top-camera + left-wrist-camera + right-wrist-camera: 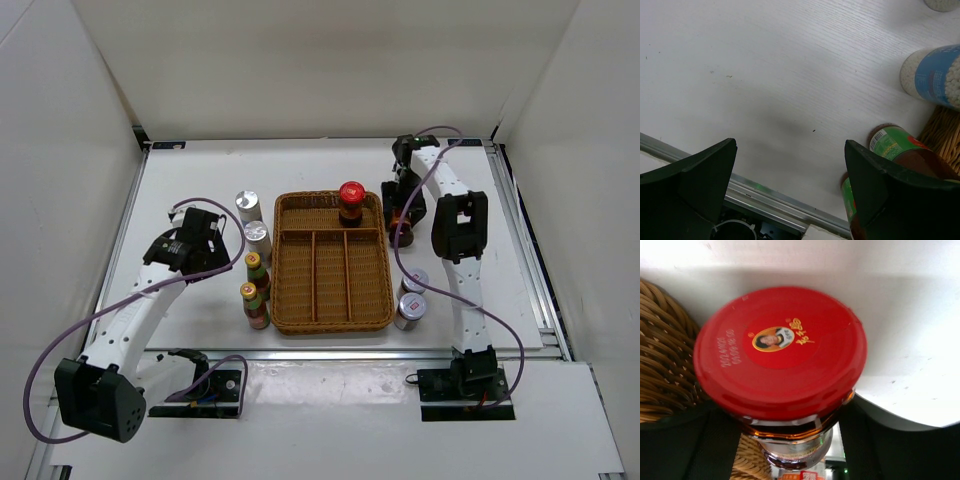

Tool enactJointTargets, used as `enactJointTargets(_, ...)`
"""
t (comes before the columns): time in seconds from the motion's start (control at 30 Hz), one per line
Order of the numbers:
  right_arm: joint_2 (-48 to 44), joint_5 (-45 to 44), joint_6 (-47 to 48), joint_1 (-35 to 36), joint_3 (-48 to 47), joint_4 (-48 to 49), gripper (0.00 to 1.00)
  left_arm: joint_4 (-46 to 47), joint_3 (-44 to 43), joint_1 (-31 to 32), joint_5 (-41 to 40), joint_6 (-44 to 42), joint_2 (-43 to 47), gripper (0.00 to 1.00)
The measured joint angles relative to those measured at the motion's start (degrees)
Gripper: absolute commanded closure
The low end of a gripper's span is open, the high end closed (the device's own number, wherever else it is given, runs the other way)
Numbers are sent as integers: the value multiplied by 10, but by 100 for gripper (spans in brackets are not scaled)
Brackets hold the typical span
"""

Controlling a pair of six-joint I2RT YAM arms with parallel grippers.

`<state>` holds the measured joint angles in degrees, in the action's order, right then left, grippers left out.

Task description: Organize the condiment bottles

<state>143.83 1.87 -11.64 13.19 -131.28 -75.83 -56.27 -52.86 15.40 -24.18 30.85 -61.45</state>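
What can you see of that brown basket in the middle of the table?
The basket is a shallow rectangular tray, apparently woven brown wicker, lying flat on the white table. Dividers make one wide section at the far end and three long ones nearer. A red-lidded jar stands upright in the wide section.

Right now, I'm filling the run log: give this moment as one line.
left pincer open, empty, over table | right pincer partly open around red-capped bottle beside wicker tray | second red-capped bottle in tray's far compartment
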Motion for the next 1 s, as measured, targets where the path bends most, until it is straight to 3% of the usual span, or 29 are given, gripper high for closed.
enactJointTargets(0.13,16,-4,1,-1,-38,2,21,0,0,0,0,0,-1,0)
enactJointTargets(0.17,22,-4,1,-1,-50,5,15,0,0,0,0,0,-1,0)
enactJointTargets(0.3,42,-5,1,-8,-78,9,17,0,0,0,0,0,-3,0)
enactJointTargets(0.37,51,-4,0,-10,-82,9,25,0,0,0,0,0,-4,0)
enactJointTargets(0.4,53,-5,1,-12,-86,6,42,0,0,0,0,0,-4,0)
enactJointTargets(0.5,56,-3,-1,-15,-92,4,70,0,0,0,0,0,-4,0)
enactJointTargets(0.57,56,-4,-1,-16,-93,4,78,0,0,0,0,0,-4,0)
enactJointTargets(0.6,56,-5,-2,-16,-96,3,87,0,0,0,0,0,-4,0)
enactJointTargets(0.7,56,-13,-9,-16,-114,-5,93,0,0,0,0,0,-4,0)
enactJointTargets(0.73,56,-17,-13,-16,-126,-8,100,0,0,0,0,0,-4,0)
enactJointTargets(1.0,9,-90,-33,-9,-223,-18,100,0,0,0,0,0,-4,0)
